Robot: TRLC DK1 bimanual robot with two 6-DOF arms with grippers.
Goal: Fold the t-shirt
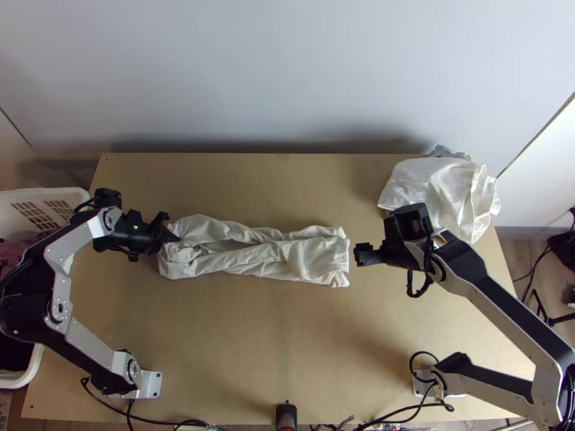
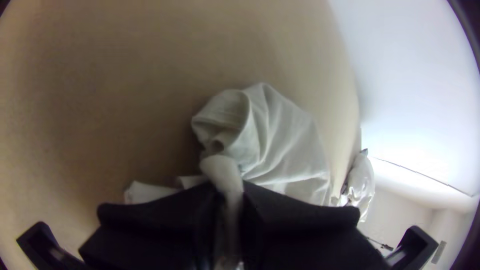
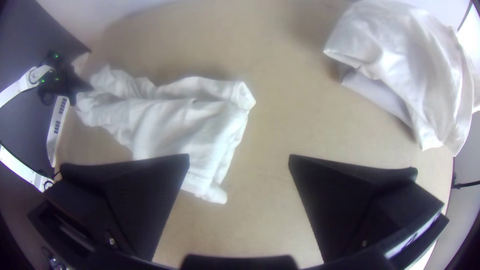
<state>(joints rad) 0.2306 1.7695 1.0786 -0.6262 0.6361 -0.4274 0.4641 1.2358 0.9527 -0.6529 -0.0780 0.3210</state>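
The long, bunched off-white fabric t-shirt lies on the light, flat wooden worktop. Behind it, to the right: the heaped white fabric cloth. Beside the worktop's left edge: the white, slotted plastic basket.

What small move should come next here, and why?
Probably the left gripper should pull its end of the t-shirt to the left to draw it out straight: it pinches that bunched end, the rest lies in a long strip, and the right gripper is open and empty.
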